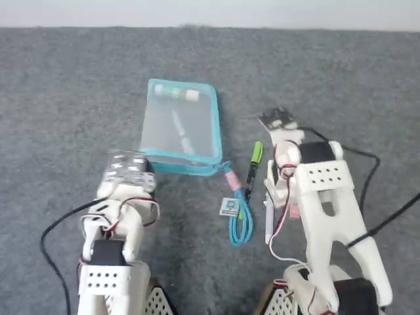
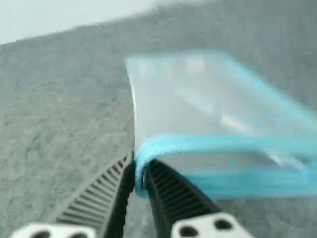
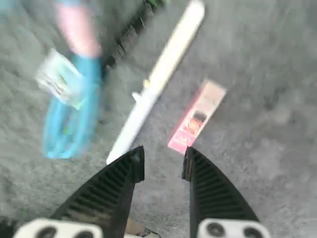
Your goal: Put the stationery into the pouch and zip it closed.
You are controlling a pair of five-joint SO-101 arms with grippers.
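Just past bench (image 1: 59,79) centre, toward 11 o'clock in the high view: clear pouch (image 1: 180,128) with blue trim, lying flat, pale sticks (image 1: 178,125) inside. At its 7 o'clock corner, left arm (image 1: 125,174).

From the left wrist, a closer look: left jaws pressed together on the pouch (image 2: 208,114), pinching the blue edge at that corner. From above, that grip hidden under the arm's wrist.

At the pouch's 5 o'clock corner, pink tab (image 1: 230,178), then blue strap (image 1: 241,223) looping toward 6 o'clock, small tag (image 1: 229,207) on it. At 3 o'clock of the tab, green-and-black marker (image 1: 253,167), outside the pouch. Just beside the strap at 3 o'clock, white pen (image 1: 269,220), partly under the right arm (image 1: 321,177).

From the right wrist: right jaws spread above the grey surface, pen (image 3: 158,84) end near one, pink eraser (image 3: 197,116) near the other. Strap (image 3: 69,119), tag (image 3: 59,79) and marker (image 3: 129,34) farther off. From above, eraser mostly covered by the arm.
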